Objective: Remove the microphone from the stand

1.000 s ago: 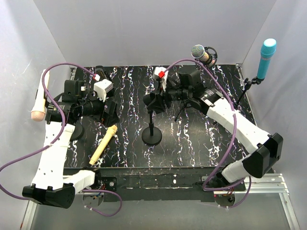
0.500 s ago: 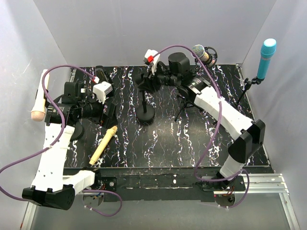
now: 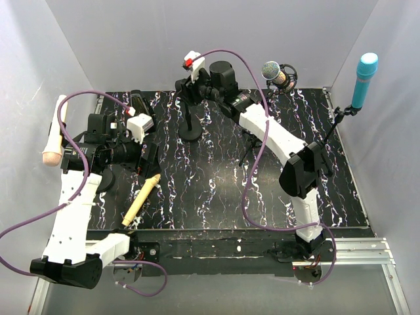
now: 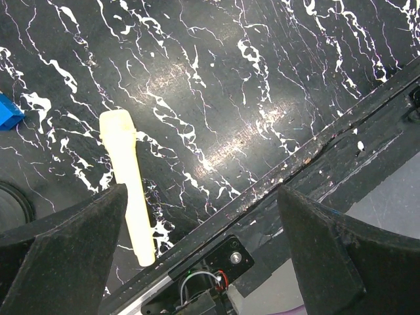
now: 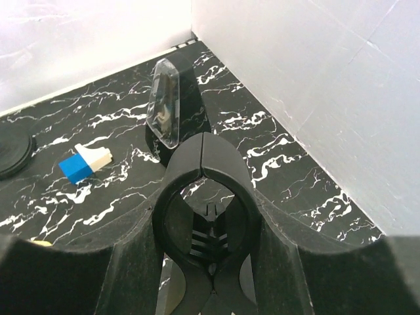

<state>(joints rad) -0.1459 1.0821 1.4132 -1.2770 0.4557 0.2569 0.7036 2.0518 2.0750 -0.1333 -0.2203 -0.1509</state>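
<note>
The right gripper [image 3: 186, 92] sits at the upper centre of the overhead view. Its jaws are closed on the clip [image 5: 205, 190] of a thin black stand [image 3: 191, 133]. In the right wrist view the clip is a smooth matte black ring, split at the top, pressed between the two dark fingers [image 5: 131, 262]. The stand's flat round base rests on the table [image 3: 216, 197], whose glossy black surface is streaked with white marble veins.

The cream microphone [image 3: 141, 199] lies flat at the lower left of the overhead view, well apart from the stand. It is a pale plastic-looking cylinder with a wider squared head tapering to a slim handle. The left gripper [image 4: 200, 197] hangs above it with its broad, rough-textured black jaws spread wide and gripping nothing. The microphone [image 4: 128, 184] lies beside the left finger in that view.

A blue-and-white block [image 5: 85, 162] lies on the table. A silver-headed microphone [image 3: 271, 69] and a teal microphone [image 3: 365, 72] stand upright at the upper right.
</note>
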